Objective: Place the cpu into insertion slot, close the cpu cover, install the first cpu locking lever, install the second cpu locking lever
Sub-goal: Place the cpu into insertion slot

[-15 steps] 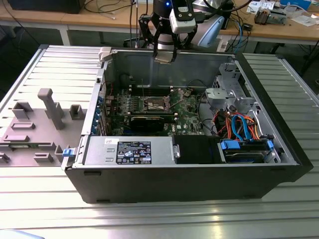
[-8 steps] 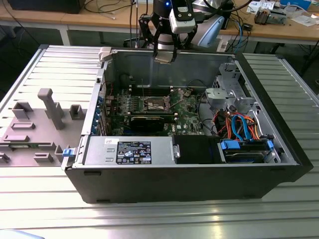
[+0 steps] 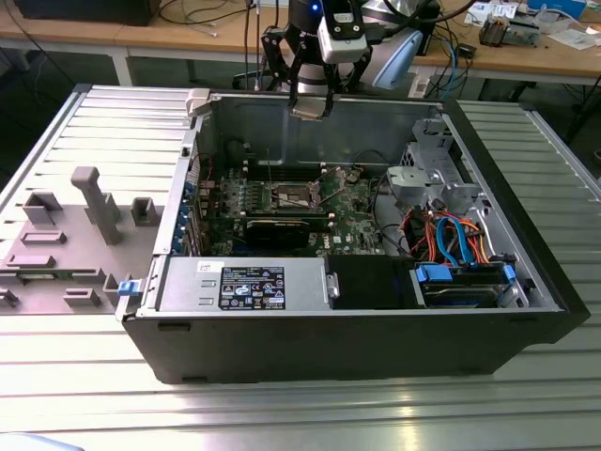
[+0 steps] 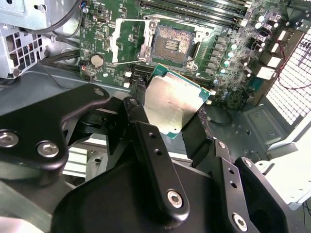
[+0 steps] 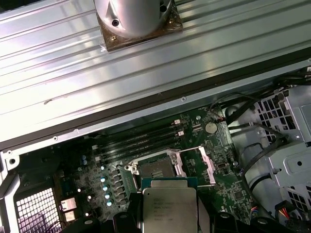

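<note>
Cpu tight in the hand above the open computer case, insertion slot inside uncovered.

— What does the black gripper grip?
— The small square silver-topped cpu, tilted.
— Where from the silvery-rimmed square insertion slot?
— Long dark memory slots at its twelve o'clock; cpu at six, apart.

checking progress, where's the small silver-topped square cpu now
In both wrist views the cpu sits in the black gripper, above the empty silver-rimmed square socket.
</note>
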Controlling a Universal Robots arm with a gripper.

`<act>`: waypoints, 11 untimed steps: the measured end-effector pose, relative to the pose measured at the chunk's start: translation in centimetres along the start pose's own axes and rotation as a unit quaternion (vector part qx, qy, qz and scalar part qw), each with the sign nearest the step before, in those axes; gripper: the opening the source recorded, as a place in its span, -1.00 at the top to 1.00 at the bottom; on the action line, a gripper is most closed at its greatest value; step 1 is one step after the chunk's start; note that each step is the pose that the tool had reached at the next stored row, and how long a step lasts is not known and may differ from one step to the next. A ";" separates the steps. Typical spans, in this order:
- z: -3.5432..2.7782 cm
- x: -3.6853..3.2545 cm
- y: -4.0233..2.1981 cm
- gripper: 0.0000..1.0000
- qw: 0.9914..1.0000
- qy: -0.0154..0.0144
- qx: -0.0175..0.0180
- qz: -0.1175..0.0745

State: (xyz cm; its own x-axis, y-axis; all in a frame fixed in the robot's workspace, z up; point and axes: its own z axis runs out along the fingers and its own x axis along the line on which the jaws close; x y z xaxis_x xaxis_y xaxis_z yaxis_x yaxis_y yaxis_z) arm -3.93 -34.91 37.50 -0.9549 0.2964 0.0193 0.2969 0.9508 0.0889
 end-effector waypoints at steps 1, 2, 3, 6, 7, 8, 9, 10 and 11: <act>0.00 0.00 0.00 -0.09 1.000 0.000 0.000 0.001; 0.00 0.00 0.00 -0.09 1.000 0.000 0.000 0.001; 0.00 0.00 0.00 -0.09 1.000 0.000 0.000 0.002; 0.00 0.00 0.00 -0.09 1.000 0.000 0.000 0.004; 0.00 0.00 0.00 -0.09 1.000 0.000 0.000 0.005; 0.00 0.00 0.00 -0.09 1.000 0.000 0.000 0.005; 0.00 0.00 0.00 -0.09 1.000 -0.001 0.000 0.007; 0.00 0.00 0.00 -0.09 1.000 -0.001 0.000 0.007; 0.00 0.00 0.00 -0.09 1.000 -0.001 0.000 0.008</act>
State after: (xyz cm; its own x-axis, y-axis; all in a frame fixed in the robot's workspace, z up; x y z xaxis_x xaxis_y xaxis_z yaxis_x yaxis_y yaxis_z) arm -3.93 -34.91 37.50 -0.9500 0.3115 0.0193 0.3120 0.9459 0.0889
